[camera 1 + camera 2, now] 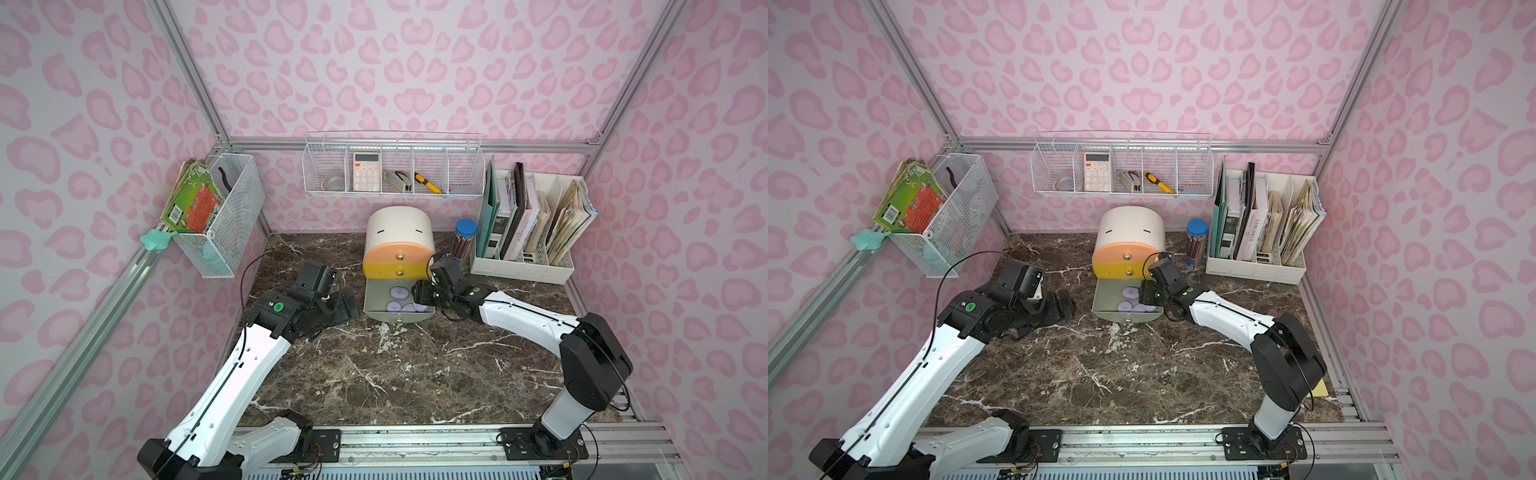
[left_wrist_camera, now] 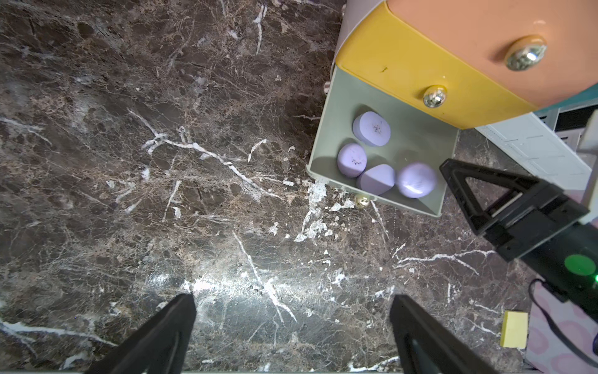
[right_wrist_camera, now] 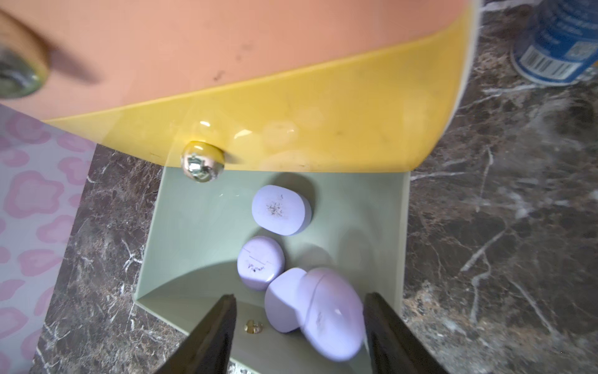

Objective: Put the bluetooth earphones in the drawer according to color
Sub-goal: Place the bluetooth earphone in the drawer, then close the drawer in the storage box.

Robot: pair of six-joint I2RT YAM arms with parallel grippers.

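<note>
Four lavender earphones in drawer.

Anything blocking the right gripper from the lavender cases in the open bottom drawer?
Nothing visible. The right gripper hangs directly over the pulled-out grey-green drawer, jaws apart, four lavender cases lying uncovered below. The yellow drawer front overhangs only the rear.

The left tool hangs high with jaws spread wide; the right tool, jaws parted, points downward, arm extended.
</note>
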